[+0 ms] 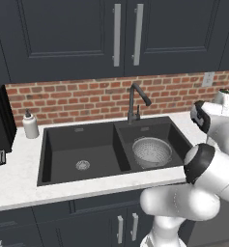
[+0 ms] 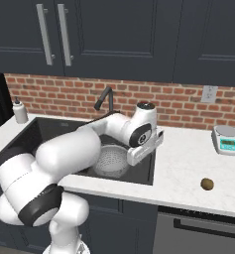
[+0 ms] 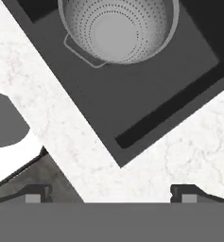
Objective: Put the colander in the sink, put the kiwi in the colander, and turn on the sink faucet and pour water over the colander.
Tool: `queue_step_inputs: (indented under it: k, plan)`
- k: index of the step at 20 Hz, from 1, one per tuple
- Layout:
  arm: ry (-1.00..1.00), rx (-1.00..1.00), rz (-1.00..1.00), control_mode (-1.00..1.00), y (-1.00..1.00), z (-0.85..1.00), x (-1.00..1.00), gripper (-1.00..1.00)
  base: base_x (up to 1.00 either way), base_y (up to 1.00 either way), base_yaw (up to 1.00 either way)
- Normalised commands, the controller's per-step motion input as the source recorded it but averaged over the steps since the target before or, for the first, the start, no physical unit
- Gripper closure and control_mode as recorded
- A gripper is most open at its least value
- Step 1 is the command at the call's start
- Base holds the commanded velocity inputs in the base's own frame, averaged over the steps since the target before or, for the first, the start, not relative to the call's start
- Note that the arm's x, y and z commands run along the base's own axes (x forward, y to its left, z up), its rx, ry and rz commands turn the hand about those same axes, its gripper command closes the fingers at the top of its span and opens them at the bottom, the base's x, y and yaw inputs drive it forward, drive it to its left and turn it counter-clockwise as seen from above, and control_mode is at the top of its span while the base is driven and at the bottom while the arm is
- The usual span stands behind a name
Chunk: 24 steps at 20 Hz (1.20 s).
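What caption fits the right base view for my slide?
Colander sits in the black sink, kiwi waits on the counter, open gripper hovers at the sink's edge.

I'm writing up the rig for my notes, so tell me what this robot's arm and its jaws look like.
The arm is built of glossy white, rounded segments with dark grey to black bands at the joints. Its hand is a white block whose open jaws end in small dark grey tips. No cables are visible, but a small white emblem shows on the dark joint cap by the wrist.

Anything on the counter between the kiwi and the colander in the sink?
Nothing visible does. The kiwi lies alone on bare counter right of the sink; the colander sits empty in the right basin. The open gripper hangs over the sink's corner.
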Motion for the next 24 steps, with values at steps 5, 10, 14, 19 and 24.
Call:
queue_step_inputs:
  k: [5, 10, 14, 19, 24]
  plan:
    - [0.24, 0.23, -0.67, -1.00, -0.59, 0.25, -0.11, -1.00, 0.00, 0.00, 0.00]
    - [0.09, 0.29, -0.55, -1.00, -0.53, 0.05, -0.29, -1.00, 0.00, 0.00, 0.00]
    - [0.01, 0.20, -0.47, -1.00, -0.51, 0.00, -0.14, -1.00, 0.00, 0.00, 0.00]
    - [0.02, 0.03, -0.37, -1.00, -0.48, 0.00, 0.03, -1.00, 0.00, 0.00, 0.00]
    - [0.00, -0.03, -0.20, -1.00, -0.35, -0.04, 0.06, -1.00, 0.00, 0.00, 0.00]
